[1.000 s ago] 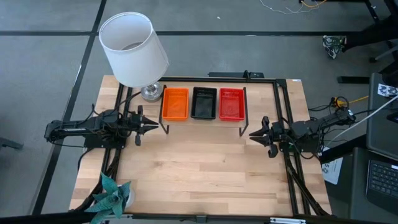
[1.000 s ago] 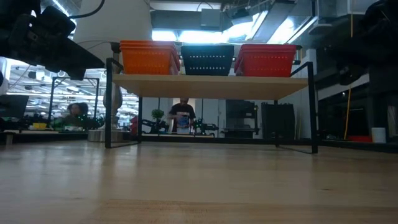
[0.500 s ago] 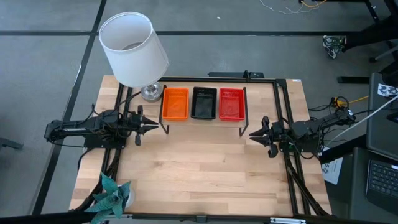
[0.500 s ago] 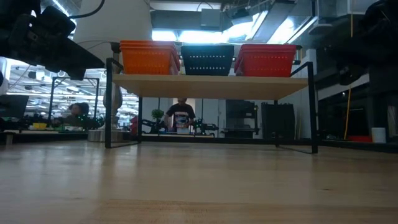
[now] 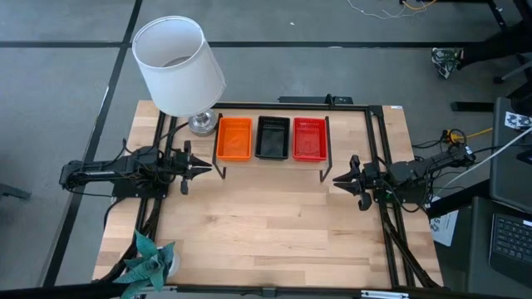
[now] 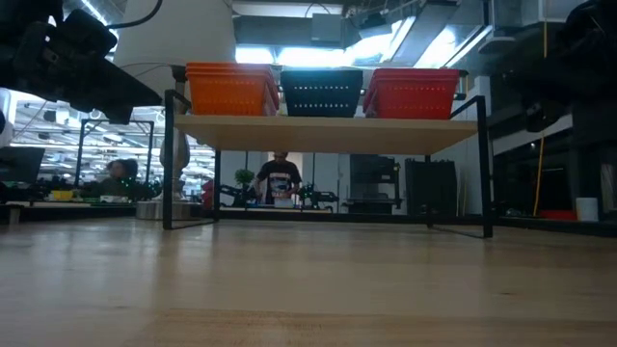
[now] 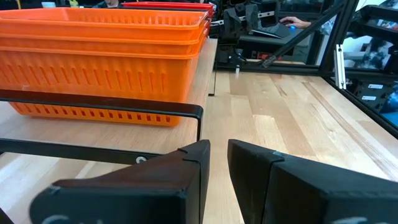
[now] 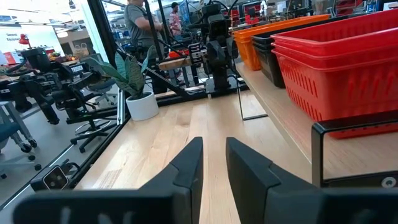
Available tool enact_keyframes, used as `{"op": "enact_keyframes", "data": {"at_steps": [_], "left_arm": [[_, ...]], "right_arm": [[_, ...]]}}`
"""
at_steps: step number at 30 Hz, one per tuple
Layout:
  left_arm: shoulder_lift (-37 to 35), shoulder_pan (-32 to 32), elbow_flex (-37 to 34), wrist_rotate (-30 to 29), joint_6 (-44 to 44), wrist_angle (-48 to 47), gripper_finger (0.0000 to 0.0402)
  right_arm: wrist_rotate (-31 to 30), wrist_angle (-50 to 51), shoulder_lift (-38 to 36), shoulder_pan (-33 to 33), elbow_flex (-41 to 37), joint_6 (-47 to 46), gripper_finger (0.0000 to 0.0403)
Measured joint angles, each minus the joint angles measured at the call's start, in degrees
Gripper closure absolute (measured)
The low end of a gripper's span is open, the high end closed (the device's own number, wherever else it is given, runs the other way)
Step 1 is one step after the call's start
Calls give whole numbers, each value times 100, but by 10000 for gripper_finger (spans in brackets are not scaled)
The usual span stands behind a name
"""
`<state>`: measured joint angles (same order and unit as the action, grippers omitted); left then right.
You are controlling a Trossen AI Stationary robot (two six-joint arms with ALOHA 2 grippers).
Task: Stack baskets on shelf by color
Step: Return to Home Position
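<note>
High view: baskets point(image 5: 273, 138) lengthwise front-to-back

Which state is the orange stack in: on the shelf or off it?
On it. The orange baskets sit nested on the shelf, beside the black and red stacks.

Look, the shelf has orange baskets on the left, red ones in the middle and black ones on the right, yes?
Not quite. On the shelf the black baskets sit in the middle and the red baskets on the right; the orange baskets are on the left, as you said. The high view shows it.
</note>
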<state>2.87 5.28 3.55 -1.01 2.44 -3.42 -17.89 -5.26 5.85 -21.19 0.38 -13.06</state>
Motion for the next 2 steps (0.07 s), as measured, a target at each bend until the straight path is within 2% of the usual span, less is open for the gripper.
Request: {"op": "enact_keyframes", "data": {"at_steps": [2], "left_arm": [[0,0,0,1,-1,0,351]], "right_arm": [[0,0,0,-2,0,2,331]]}}
